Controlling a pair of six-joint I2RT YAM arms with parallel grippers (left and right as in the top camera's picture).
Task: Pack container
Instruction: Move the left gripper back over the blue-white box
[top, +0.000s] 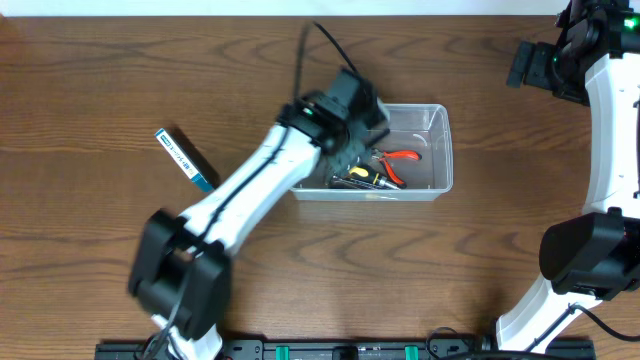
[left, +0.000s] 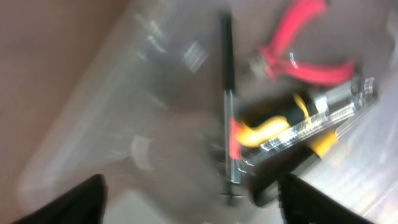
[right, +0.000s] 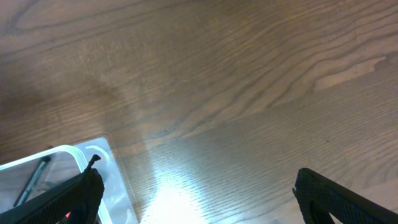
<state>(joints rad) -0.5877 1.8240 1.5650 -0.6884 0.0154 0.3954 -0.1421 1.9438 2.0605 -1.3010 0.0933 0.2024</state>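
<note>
Trouble comes if you raise your left gripper (left: 196, 202), released and empty over the pliers (left: 305, 59) in the container (top: 445, 150) toward the table's (top: 100, 80) far edge, and clip its wall, tipping it.

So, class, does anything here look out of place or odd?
The small blue-and-white box lies on the table left of the container, apart from it, while the pliers sit inside. Nothing looks spilled or damaged.
</note>
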